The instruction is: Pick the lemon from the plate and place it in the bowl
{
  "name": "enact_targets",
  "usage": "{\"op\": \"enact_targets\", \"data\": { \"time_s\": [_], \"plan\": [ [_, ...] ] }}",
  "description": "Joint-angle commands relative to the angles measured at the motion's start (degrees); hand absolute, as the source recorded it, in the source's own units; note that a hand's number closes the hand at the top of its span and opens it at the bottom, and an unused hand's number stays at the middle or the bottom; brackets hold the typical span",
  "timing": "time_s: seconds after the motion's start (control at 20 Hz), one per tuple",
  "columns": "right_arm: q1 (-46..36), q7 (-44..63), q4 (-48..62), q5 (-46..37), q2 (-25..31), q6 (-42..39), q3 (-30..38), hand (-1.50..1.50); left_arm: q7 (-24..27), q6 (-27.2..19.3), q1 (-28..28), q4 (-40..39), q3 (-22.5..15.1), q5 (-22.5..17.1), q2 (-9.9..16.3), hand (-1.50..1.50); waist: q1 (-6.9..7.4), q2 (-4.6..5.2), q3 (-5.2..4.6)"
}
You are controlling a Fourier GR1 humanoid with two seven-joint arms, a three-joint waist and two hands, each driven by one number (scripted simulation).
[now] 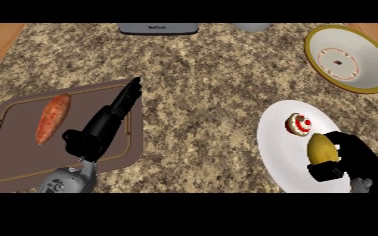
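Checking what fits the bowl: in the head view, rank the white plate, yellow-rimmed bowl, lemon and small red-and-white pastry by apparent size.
1. Round white plate, cut off by the view's edge
2. Yellow-rimmed white bowl, also cut off
3. Yellow lemon, partly hidden by the right hand
4. Small red-and-white pastry

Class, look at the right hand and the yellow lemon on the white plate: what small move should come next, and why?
Probably lift straight up. The right hand is already curled round the yellow lemon, which still sits on the white round plate; the yellow-rimmed bowl lies farther back.
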State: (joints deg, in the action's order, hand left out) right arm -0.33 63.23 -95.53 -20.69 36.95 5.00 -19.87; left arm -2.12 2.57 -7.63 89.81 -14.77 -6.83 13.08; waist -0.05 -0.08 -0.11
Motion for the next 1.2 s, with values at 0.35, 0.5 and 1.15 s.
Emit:
{"op": "enact_targets", "data": {
  "time_s": [0.35,0.5,1.15],
  "plan": [
    [0.84,4.66,-3.6,-9.75,-4.62,-3.11,4.61,1.5,-2.34,3.02,-1.01,0.63,4.17,0.64,-1.32,0.0,-0.16,0.02,0.1],
    [-13.61,-0.34,8.36,-11.12,-7.58,-7.56,0.76,1.5,-3.21,0.94,1.11,4.0,0.29,3.38,-2.72,0.0,1.25,0.22,0.12],
    [-45.62,-16.46,36.92,-25.58,-9.62,2.23,-0.03,1.5,-2.16,1.94,-2.26,0.64,0.19,3.38,-4.07,0.0,3.03,0.87,0.17]
  ]
}}
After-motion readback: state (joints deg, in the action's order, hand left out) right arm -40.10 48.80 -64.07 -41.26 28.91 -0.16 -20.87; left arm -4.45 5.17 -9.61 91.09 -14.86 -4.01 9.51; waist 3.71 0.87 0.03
